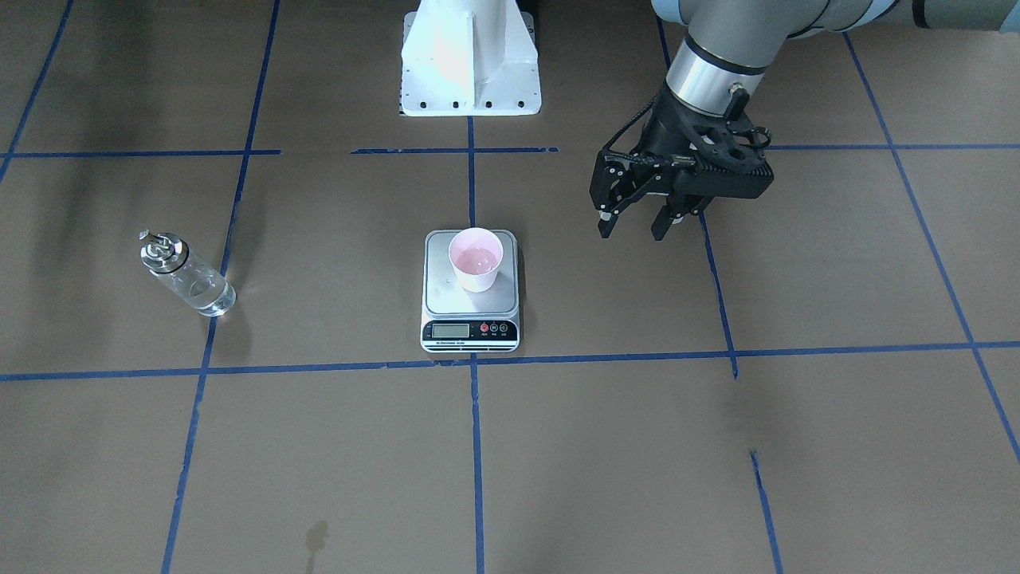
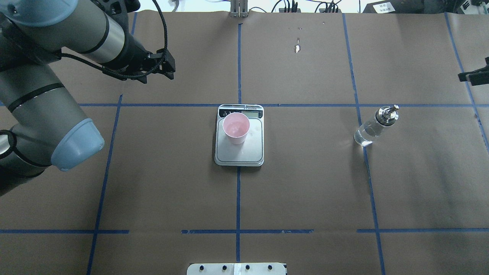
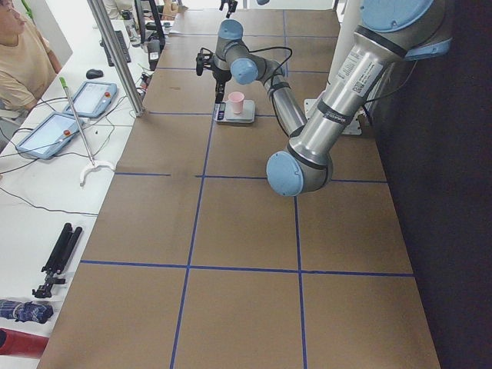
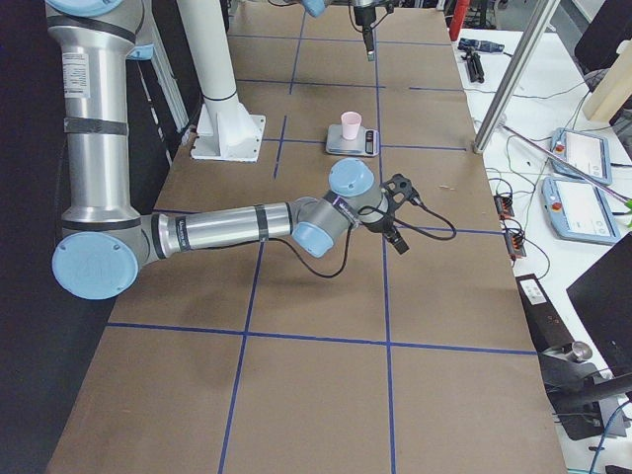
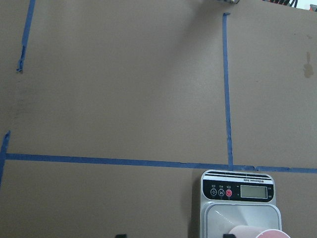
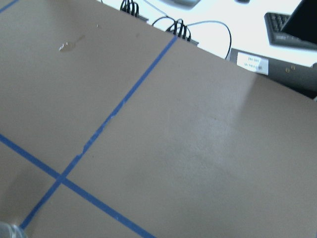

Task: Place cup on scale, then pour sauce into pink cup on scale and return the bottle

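Cup [image 1: 476, 259] upright on scale [image 1: 470, 301]; left fingers [image 1: 661, 223] wide apart, empty; right fingers [image 2: 469, 77] wide apart

Items are counted as follows. Pink cup [image 1: 476, 259]: one. Scale [image 1: 448, 291]: one. Glass bottle [image 1: 190, 277]: one. Robot arms: two, entered as left arm [image 2: 46, 103] and right arm [image 4: 227, 227]. Grippers: two, entered as left gripper [image 1: 633, 231] and right gripper [image 4: 397, 237]. Handheld pendants [image 3: 91, 98]: two, listed off the table.

Cut off at overhead view's edge: right gripper [image 2: 473, 76], state not readable there. Digits on scale [image 1: 448, 288] too small. cup [image 5: 260, 232] cropped by left-wrist view's bottom edge.
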`<action>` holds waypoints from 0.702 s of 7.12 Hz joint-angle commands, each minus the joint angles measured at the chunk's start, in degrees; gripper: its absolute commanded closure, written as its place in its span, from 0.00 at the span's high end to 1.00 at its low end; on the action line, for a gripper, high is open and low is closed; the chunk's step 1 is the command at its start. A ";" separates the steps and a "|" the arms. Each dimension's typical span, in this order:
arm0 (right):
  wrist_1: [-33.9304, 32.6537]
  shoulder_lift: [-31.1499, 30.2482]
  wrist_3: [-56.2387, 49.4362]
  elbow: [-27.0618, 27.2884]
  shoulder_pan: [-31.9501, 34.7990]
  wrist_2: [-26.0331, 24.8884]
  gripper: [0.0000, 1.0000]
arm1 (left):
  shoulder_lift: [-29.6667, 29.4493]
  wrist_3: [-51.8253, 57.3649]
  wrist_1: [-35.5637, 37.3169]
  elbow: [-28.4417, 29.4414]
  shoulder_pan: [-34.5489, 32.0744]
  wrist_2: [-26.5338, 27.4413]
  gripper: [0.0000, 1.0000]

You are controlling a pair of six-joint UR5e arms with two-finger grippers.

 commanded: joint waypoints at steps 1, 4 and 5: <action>10.87 -2.25 11.73 0.33 -8.60 -10.69 1.00 | 0.80 0.09 -0.73 0.51 -0.02 -0.01 0.71; 29.91 -11.98 25.89 0.77 -12.46 -8.57 0.92 | 0.80 -0.17 -0.82 0.69 0.15 -0.01 0.71; 32.47 -13.84 27.47 0.69 -13.08 -8.57 0.91 | 0.46 -0.34 -0.82 0.69 0.15 -0.01 0.71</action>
